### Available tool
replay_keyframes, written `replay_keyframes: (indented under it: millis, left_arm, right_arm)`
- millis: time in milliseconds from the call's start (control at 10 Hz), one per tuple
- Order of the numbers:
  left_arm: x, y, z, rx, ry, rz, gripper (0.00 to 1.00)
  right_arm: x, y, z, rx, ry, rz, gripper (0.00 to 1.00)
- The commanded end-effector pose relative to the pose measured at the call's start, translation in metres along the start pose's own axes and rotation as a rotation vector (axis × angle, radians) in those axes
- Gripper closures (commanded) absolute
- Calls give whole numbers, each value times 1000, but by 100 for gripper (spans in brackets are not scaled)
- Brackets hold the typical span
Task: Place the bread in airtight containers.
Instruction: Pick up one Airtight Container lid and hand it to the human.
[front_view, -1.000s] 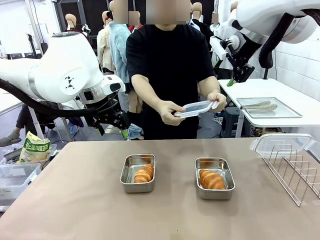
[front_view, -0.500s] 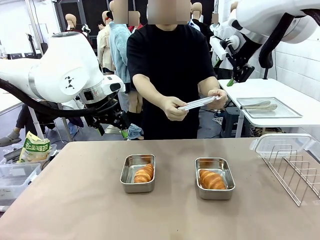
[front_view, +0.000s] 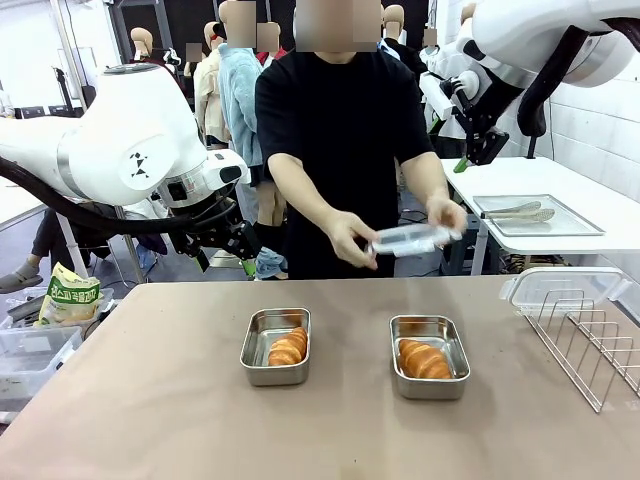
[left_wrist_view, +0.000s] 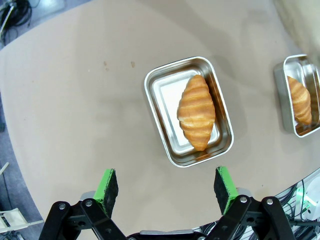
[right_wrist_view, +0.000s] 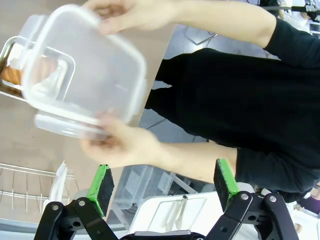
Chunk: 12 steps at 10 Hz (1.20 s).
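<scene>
Table (front_view: 150, 400): bread (front_view: 288, 348) in 2 tubs (front_view: 252, 345).

Place: a robotics lab — a test bench rather than a home kitchen.
Machines: two white arms, the left arm (front_view: 130, 150) and the right arm (front_view: 540, 40), flank one tan table (front_view: 150, 400).
Under the left gripper (left_wrist_view: 167, 182): that bare tan tabletop.
Below the right gripper (right_wrist_view: 162, 182): a white side table (front_view: 520, 175) with a steel tray (front_view: 585, 228) and tongs (front_view: 520, 212).
Behind the right arm: a white block wall (front_view: 600, 120).
Outward of the left gripper, lower down: clear plastic bins (front_view: 30, 355) and a snack bag (front_view: 70, 297) — loose storage.
</scene>
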<state>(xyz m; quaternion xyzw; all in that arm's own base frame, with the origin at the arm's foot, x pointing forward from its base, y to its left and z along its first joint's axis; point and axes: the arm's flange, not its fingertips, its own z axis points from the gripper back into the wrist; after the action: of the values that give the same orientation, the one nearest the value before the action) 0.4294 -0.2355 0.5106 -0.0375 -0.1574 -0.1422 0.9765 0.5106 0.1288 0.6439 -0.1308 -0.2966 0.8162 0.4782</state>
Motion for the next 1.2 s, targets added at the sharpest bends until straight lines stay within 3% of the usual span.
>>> replay_keyframes:
  millis: [0,1100]
  left_arm:
    - [0,1,1,-1,-1,10,0]
    - [0,1,1,-1,-1,10,0]
  right_arm:
    - [0,0,0,-4,0,0,0]
    - [0,0,0,-4,0,0,0]
